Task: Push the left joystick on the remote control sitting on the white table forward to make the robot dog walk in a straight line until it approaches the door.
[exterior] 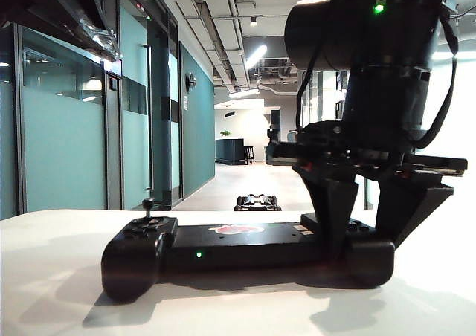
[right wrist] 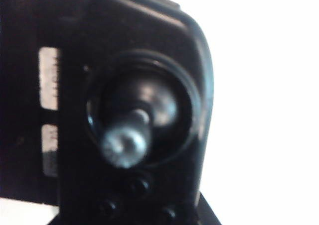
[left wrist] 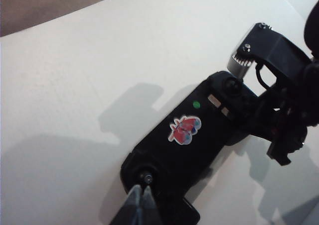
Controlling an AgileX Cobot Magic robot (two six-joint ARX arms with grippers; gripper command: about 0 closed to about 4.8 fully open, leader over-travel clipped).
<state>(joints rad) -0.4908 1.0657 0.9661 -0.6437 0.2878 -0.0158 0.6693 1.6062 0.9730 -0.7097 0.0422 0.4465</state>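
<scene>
A: Controller layout, left to right: the left joystick [exterior: 148,202] stands upright at the left end of the remote control [exterior: 245,250], whose long axis runs across the white table [exterior: 52,276]; the robot dog [exterior: 257,201] lies beyond, down the corridor.

B: Grippers?

A: The left gripper [left wrist: 141,197], fingers together, is raised well above that stick. The right gripper [exterior: 364,228] straddles the right handle, its 2 fingers apart; contact cannot be told.

One remote control [exterior: 238,250] with two thumbsticks, the left joystick [exterior: 148,204] clearest, one white table [exterior: 52,276], one robot dog [exterior: 257,201] far off, apparently two green lights [exterior: 198,254].
</scene>
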